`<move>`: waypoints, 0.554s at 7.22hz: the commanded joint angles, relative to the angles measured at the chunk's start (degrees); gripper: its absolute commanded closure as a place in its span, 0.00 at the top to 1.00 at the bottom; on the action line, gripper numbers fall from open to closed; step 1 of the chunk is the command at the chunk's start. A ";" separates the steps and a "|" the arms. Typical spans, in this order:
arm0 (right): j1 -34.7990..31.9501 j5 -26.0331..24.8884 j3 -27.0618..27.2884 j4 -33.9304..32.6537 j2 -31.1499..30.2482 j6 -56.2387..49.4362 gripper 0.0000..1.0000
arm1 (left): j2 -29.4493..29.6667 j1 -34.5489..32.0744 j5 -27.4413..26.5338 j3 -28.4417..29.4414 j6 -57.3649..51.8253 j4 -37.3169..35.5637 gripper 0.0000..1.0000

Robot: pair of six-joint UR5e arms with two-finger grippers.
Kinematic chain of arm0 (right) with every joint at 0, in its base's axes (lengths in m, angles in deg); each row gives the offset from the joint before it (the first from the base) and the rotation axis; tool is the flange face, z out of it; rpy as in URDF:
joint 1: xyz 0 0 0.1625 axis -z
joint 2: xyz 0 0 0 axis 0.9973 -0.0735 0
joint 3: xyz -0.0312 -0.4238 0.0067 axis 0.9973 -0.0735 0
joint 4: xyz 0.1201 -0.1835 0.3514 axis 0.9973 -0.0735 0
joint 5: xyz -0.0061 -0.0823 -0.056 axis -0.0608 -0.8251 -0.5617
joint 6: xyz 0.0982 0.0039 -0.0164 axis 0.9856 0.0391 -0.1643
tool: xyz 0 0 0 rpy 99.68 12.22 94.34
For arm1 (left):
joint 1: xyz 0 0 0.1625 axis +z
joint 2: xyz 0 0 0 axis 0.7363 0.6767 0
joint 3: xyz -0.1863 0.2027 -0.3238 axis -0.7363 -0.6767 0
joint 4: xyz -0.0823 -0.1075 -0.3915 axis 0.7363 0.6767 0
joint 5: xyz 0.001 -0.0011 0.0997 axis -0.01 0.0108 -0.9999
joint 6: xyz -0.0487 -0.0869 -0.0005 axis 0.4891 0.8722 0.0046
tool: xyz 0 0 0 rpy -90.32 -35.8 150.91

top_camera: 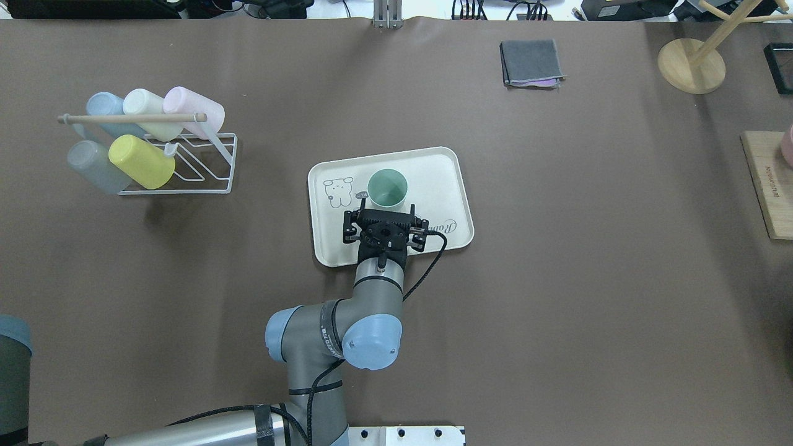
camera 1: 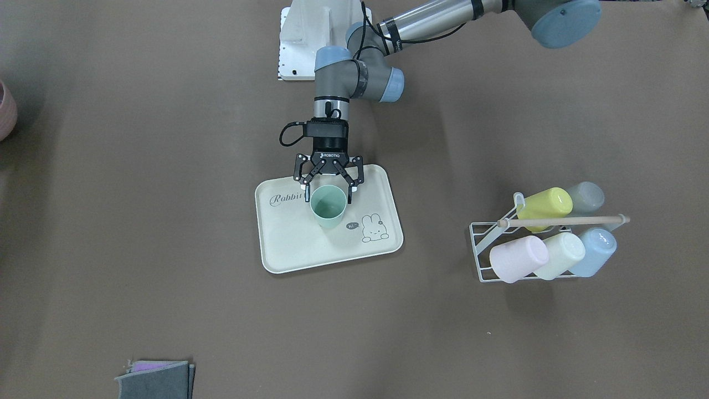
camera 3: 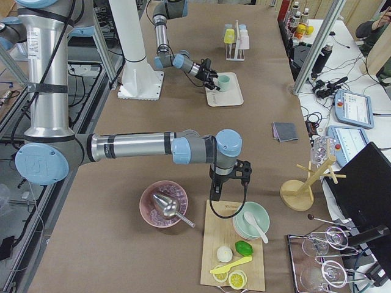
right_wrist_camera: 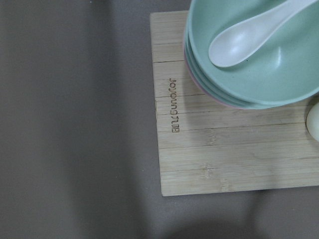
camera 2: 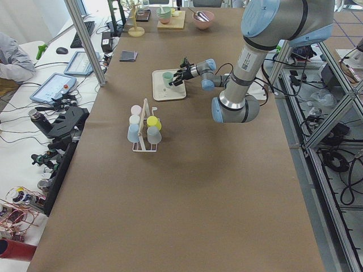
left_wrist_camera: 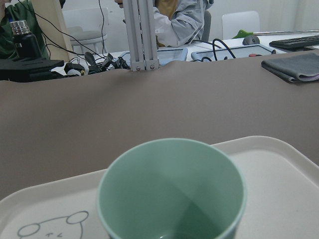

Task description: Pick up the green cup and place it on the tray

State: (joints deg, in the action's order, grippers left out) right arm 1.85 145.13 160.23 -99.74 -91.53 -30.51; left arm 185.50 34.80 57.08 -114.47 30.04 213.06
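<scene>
The green cup (camera 1: 328,206) stands upright, mouth up, on the cream "Rabbit" tray (camera 1: 310,249), between the lettering and the bunny drawing. My left gripper (camera 1: 328,192) is open at the cup's robot side, a finger on each side of the rim and apart from it. The overhead view shows the cup (top_camera: 387,188), the tray (top_camera: 433,179) and the left gripper (top_camera: 385,205) the same way. In the left wrist view the cup (left_wrist_camera: 169,189) fills the lower middle and no fingers show. My right gripper (camera 3: 235,194) hovers far off over a wooden board; it is open.
A white wire rack (top_camera: 204,179) holds several pastel cups upside down, on the robot's left. A folded grey cloth (top_camera: 531,63) lies at the far side. A wooden board (top_camera: 768,186) with stacked bowls (right_wrist_camera: 254,59) and a wooden stand (top_camera: 691,65) are at the right end.
</scene>
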 commanded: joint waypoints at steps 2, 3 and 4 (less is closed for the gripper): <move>0.00 0.09 -0.12 0.00 0.07 0.00 1.00 | -3.15 0.23 0.87 -7.36 -5.53 0.02 0.99; 0.00 0.35 -0.12 0.00 -0.02 -0.26 1.00 | -3.60 -0.03 3.22 -9.47 -5.70 0.02 0.99; 0.09 0.35 -0.12 0.00 -0.02 -0.26 1.00 | -5.08 -0.73 5.42 -13.23 -7.36 -0.07 0.98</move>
State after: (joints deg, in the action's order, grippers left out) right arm 1.88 145.39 160.12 -99.74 -91.52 -30.69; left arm 181.85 34.67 60.03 -123.80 24.17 213.07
